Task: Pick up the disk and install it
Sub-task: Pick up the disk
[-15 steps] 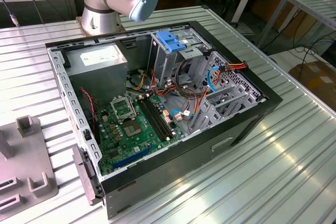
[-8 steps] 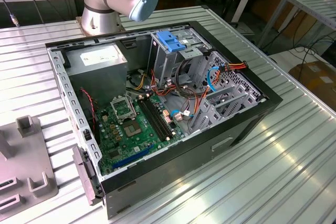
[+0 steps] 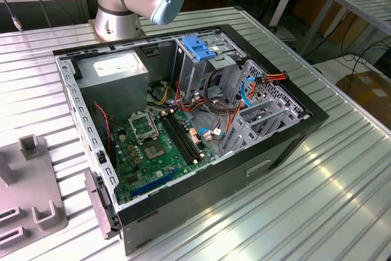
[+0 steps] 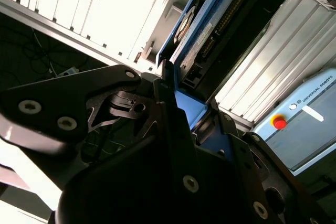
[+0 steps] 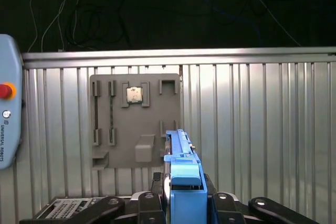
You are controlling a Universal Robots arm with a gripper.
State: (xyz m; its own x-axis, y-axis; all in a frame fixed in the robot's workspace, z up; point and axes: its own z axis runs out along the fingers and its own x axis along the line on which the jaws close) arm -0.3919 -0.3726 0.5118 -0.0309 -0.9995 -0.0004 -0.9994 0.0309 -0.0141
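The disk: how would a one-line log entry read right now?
disk clamped edge-on in gripper | over ribbed table, near grey fixture plate | computer case open, disk not installed

An open computer case [image 3: 256, 169] sits mid-frame in the exterior view on a ribbed metal table [image 3: 330, 206], its green motherboard [image 3: 153, 151] exposed. A grey fixture plate [image 3: 36, 187] lies at the exterior view's lower left. In the first wrist view, such a plate carries what may be a processor chip [image 5: 134, 95].
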